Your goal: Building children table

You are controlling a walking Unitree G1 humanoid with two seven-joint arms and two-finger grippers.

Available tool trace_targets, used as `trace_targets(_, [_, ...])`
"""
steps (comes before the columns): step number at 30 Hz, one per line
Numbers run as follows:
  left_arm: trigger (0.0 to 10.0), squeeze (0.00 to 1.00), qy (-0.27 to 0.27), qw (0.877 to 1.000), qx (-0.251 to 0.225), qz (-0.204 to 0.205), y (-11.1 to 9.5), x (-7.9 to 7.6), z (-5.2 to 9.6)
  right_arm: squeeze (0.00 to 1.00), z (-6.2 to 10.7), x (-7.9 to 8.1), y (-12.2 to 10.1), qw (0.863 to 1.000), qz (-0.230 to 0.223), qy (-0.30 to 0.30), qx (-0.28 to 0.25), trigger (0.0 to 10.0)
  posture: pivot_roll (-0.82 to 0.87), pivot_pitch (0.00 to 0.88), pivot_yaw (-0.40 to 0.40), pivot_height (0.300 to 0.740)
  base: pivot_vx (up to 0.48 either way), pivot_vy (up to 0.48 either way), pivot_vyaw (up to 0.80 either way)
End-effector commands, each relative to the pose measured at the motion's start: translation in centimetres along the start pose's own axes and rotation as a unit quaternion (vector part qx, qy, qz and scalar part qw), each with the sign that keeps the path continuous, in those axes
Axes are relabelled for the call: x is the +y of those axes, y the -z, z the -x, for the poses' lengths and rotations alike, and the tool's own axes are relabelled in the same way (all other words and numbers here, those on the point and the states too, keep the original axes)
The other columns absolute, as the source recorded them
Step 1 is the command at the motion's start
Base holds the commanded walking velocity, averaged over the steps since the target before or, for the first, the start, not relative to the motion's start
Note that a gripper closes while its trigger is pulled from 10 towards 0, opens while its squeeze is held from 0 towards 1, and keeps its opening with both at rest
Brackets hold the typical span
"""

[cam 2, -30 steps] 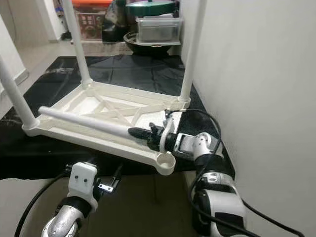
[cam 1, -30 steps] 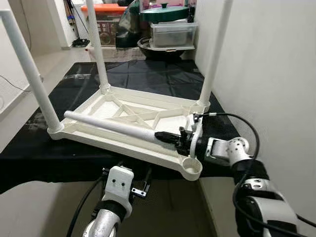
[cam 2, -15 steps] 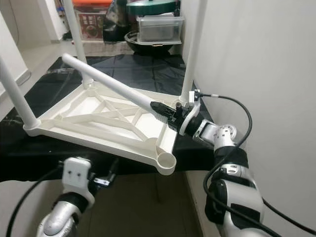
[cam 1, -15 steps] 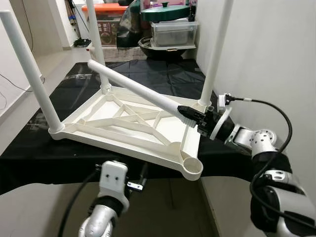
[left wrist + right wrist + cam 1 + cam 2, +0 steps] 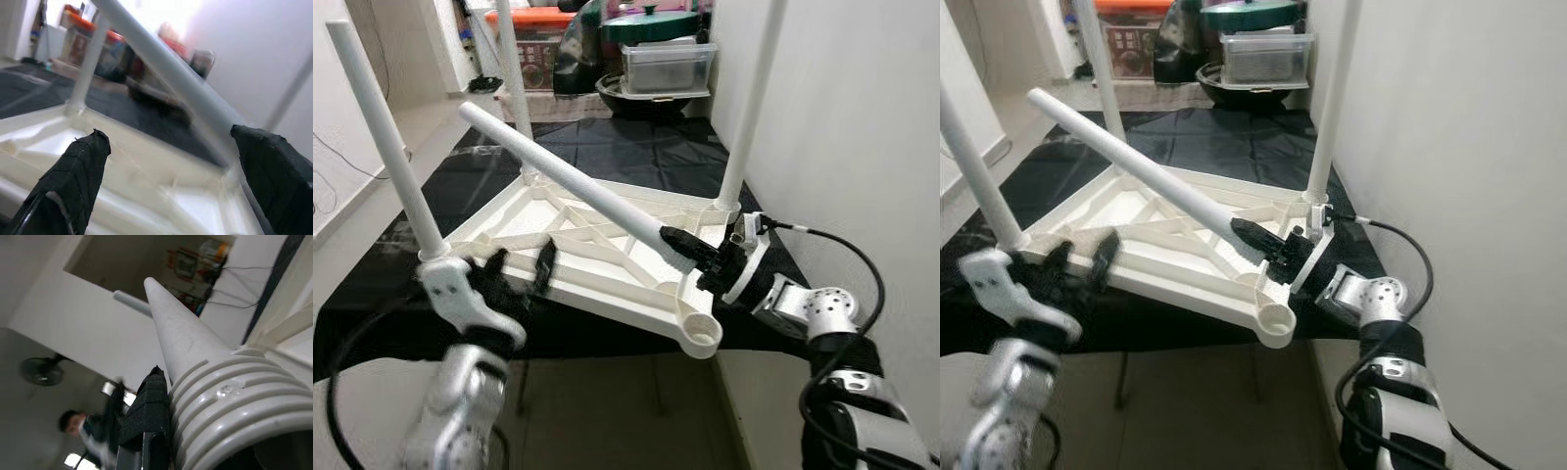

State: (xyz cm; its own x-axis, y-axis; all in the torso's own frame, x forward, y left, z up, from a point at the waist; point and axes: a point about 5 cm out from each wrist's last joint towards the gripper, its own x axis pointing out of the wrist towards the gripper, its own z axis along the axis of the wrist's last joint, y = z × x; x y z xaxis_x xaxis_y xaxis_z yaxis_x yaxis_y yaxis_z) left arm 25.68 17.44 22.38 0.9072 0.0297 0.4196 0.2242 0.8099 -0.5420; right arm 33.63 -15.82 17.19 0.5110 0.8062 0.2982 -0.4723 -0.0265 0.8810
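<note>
The white plastic table [image 5: 607, 294] lies upside down on a black cloth, with three white legs standing upright in its corners. My right gripper [image 5: 690, 250] is shut on the threaded end of the loose fourth leg [image 5: 568, 176]. That leg slants up toward the far left over the frame. The held end hangs just above and behind the empty socket [image 5: 702, 338] at the near right corner. The ribbed thread [image 5: 234, 396] shows close in the right wrist view. My left gripper [image 5: 521, 266] is open at the table's near left edge, its fingers [image 5: 73, 181] spread wide over the frame.
A white wall [image 5: 862, 147] runs close along the right side. Storage boxes and a lidded pot [image 5: 656, 59] stand behind the black cloth [image 5: 607, 147]. Bare floor lies in front. A person [image 5: 93, 431] shows blurred in the right wrist view.
The loose leg went from lying flat on the frame to slanting upward, its held end now a little higher above the empty corner socket. My left arm rose from below up to the table's near edge.
</note>
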Motion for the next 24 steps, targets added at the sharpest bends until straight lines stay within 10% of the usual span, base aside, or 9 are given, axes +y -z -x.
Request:
trace_targets(1, [10.0,0.00,-0.015,0.999,-0.025,0.039,-1.0,0.9,-0.2,0.00,-0.1,0.7,0.3,0.999,-0.009,-0.038,0.005,0.0,-0.04,0.000,0.000,0.740,0.000,0.000,0.00])
trace_targets(24, [10.0,0.00,0.059,0.991,-0.012,0.119,-2.5,0.5,0.2,0.00,1.5,1.8,2.7,0.991,-0.043,-0.100,0.079,0.0,-0.03,0.000,-0.004,0.740,0.000,0.000,0.00])
